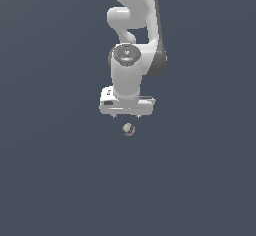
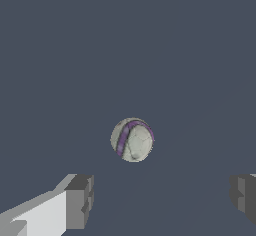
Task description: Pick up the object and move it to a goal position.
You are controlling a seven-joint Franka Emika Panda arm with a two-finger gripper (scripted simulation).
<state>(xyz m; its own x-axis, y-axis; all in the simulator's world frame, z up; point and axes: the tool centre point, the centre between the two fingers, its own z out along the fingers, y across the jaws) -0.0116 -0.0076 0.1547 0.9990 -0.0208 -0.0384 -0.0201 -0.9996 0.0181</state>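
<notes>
The end effector (image 1: 127,115) hangs with its fingers (image 2: 80,200) spread wide and empty directly over the ball (image 1: 129,129), which lies free on the grey worktop (image 1: 50,180) between them, apparently lined up for a straight descent to grasp.

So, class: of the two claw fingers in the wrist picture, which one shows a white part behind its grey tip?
The finger at the lower corner that is nearer the ball; the other finger shows only grey.
</notes>
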